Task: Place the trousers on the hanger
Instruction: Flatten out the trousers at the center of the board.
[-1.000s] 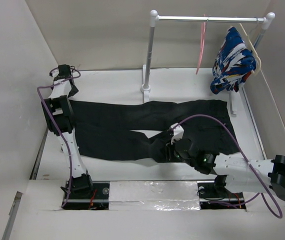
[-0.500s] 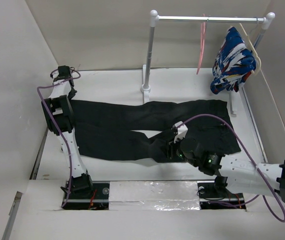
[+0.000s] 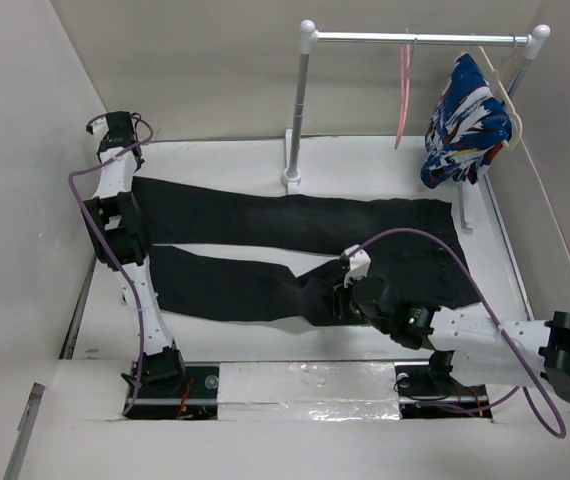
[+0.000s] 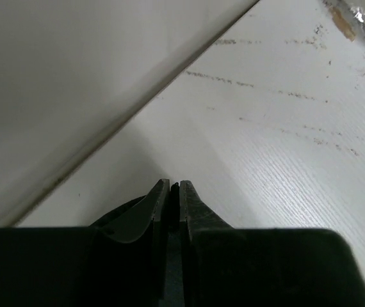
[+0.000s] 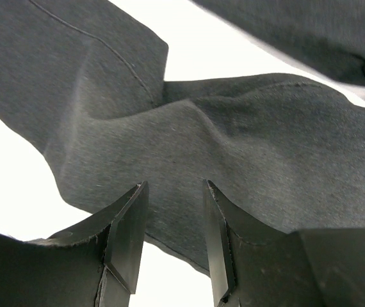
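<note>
One pair of trousers [image 3: 265,215] on white table [image 3: 365,170], right end effector [image 5: 173,188] released above, left end effector [image 4: 174,187] clenched by wall [image 4: 73,77]

Inspection finding: no text, label, brand mark, number or sign can be read in any view. A printed pattern is seen on the blue, white and red cloth garment [image 3: 465,120] hung on the rail far beyond the right gripper [image 3: 337,300], but no lettering can be made out in it.
</note>
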Robot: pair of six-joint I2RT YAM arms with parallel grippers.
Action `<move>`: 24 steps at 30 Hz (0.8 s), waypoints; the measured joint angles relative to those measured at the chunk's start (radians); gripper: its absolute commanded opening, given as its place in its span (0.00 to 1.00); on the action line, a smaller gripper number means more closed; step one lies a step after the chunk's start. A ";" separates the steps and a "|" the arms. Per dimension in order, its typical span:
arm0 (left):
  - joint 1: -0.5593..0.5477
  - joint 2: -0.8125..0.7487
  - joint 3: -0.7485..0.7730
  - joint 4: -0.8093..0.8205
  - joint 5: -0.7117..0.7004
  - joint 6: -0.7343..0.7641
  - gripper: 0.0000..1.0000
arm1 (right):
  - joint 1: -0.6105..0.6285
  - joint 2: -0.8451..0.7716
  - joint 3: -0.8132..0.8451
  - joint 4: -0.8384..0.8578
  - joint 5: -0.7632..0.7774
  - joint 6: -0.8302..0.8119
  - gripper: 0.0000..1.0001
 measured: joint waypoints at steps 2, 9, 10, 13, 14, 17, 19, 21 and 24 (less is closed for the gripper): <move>0.001 0.000 0.009 0.010 0.001 0.012 0.38 | 0.000 0.014 0.000 -0.001 0.004 0.000 0.46; -0.008 -0.029 -0.081 0.072 0.004 0.034 0.51 | 0.000 0.024 0.000 -0.003 0.013 0.003 0.47; -0.010 -0.050 -0.128 0.079 0.005 0.032 0.51 | 0.000 0.021 0.000 -0.005 0.013 0.003 0.46; -0.020 -0.153 -0.349 0.116 0.009 0.010 0.49 | 0.000 -0.003 0.000 -0.011 0.016 0.001 0.31; -0.021 -0.197 -0.427 0.131 0.011 -0.003 0.49 | 0.000 -0.017 0.000 -0.014 0.018 0.003 0.27; -0.023 -0.341 -0.626 0.139 0.036 -0.040 0.49 | 0.001 -0.064 0.000 -0.029 0.027 0.008 0.03; -0.012 -0.438 -0.726 0.138 0.054 -0.065 0.51 | 0.001 -0.094 0.000 -0.045 0.038 0.014 0.03; 0.000 -0.522 -0.798 0.139 0.061 -0.084 0.53 | 0.001 -0.124 0.000 -0.060 0.043 0.018 0.08; 0.013 -0.627 -0.876 0.137 0.065 -0.103 0.54 | 0.001 -0.174 0.000 -0.069 0.046 0.023 0.14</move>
